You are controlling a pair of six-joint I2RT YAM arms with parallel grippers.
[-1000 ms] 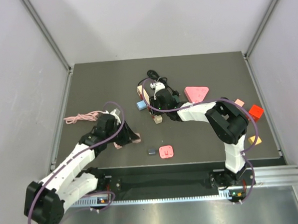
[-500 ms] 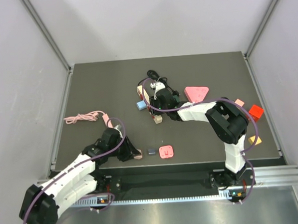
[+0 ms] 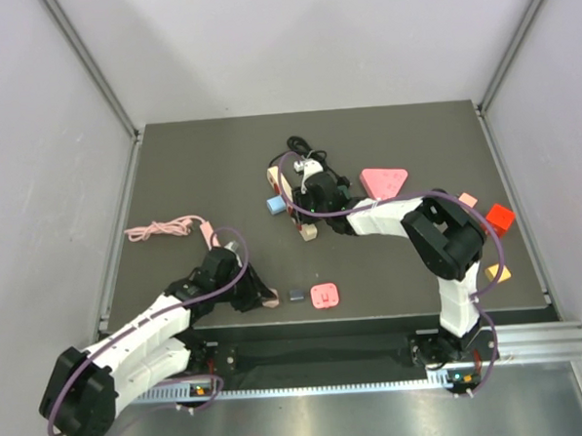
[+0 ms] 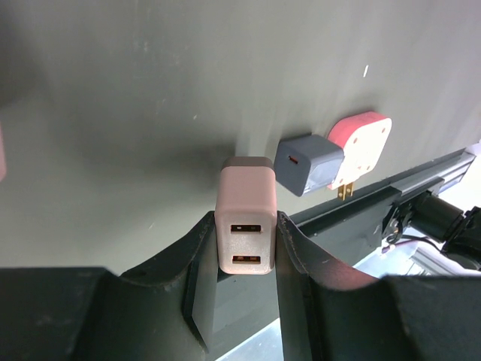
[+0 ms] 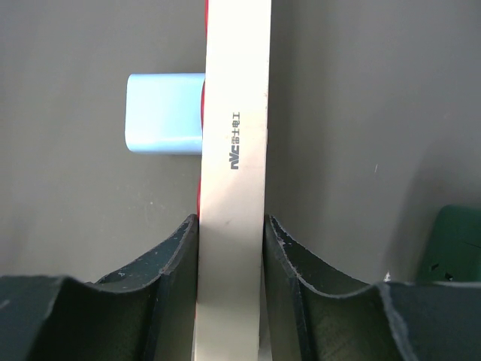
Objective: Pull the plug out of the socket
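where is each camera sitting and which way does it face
Top external: above, behind the arms, looking down on the table; both arms show.
Left wrist: on that wrist, looking past its fingers at the clamped pink usb charger.
Right wrist: same, past its fingers at the clamped beige power strip.
Shared: top and left wrist both show that charger.

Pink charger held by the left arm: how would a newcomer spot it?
At the dark table's near edge, the left arm's fingers clamp a pale pink charger block. Unlike the grey cube and coral plug beside it, it shows two USB ports.
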